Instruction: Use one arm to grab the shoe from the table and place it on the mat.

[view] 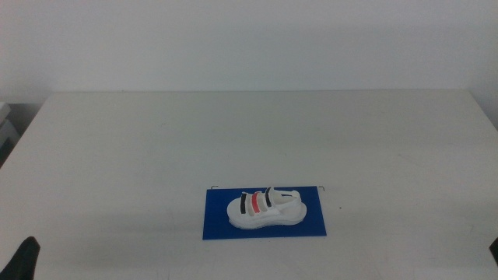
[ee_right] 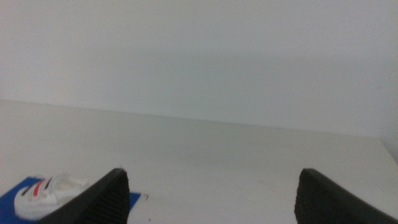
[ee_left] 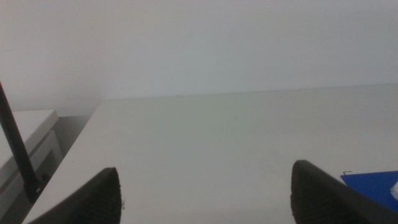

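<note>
Shoe (view: 264,209) lay on mat (view: 218,225), near-centre of table (view: 156,140), long axis left-right | left gripper (ee_left: 205,193) at near-left corner, jaws wide apart, empty | right gripper (ee_right: 211,196) at near-right, likewise apart | neither clearly nearer; placement judged done.

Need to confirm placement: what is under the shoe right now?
The shoe rests on the blue mat, which lies on the table. The mat beneath its sole is hidden.
</note>
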Action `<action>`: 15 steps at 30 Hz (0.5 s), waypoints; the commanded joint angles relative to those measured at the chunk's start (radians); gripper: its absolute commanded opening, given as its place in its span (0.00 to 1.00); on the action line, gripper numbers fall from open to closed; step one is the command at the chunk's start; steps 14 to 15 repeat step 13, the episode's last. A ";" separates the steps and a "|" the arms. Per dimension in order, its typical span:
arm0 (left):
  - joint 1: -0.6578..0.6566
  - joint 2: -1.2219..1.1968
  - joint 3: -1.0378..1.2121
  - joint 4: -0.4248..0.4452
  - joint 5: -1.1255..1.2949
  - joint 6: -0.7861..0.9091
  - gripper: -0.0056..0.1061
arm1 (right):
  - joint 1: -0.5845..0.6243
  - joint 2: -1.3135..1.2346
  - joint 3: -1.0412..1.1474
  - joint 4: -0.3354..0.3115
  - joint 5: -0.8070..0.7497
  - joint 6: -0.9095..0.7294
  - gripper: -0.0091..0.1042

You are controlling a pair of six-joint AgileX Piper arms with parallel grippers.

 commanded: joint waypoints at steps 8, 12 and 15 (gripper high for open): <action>-0.005 -0.013 0.007 -0.010 -0.082 -0.005 0.89 | -0.008 -0.050 0.054 -0.003 -0.048 -0.007 0.70; -0.005 -0.013 0.007 -0.010 -0.082 -0.005 0.89 | -0.008 -0.050 0.054 -0.003 -0.049 -0.007 0.70; -0.005 -0.013 0.007 -0.010 -0.082 -0.005 0.89 | -0.008 -0.050 0.054 -0.003 -0.049 -0.007 0.70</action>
